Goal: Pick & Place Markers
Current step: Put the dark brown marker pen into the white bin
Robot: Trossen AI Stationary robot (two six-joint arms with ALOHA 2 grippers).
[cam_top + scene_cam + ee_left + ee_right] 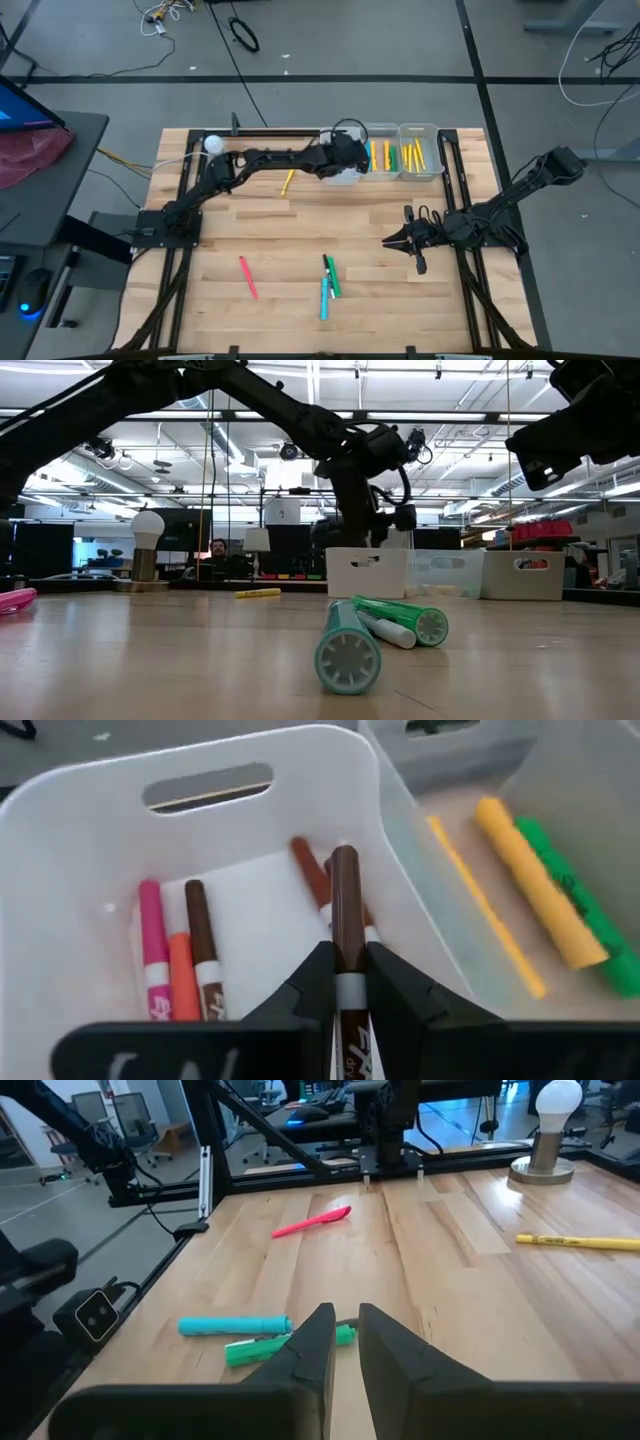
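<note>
My left gripper (345, 955) hangs over the white bin (80, 840) at the table's far edge (338, 175), shut on a brown marker (345, 890). On the bin's floor lie a pink marker (150, 935), an orange one (180, 985), a brown one (198, 935) and a red-brown one (308, 870). Loose on the table lie a yellow marker (288, 182), a pink one (247, 277), a green one (332, 276) and a cyan one (324, 297). My right gripper (392, 241) waits raised at the right, a narrow gap between its fingers (320, 1335), nothing in it. My left gripper pinches the brown marker's barrel at its white band (346, 992) between the two fingers. The marker lies along the fingers, and its brown end sticks out past their tips over the bin. The fingers slant down into the bin from the table's left. Whether the marker's end touches the bin's floor, I cannot tell.
Right of the white bin stand two clear bins (383, 158) (420, 150) holding yellow (535, 880) and green (585, 915) markers. A lamp with a round bulb (213, 143) stands at the far left. A person (218, 548) sits beyond the table.
</note>
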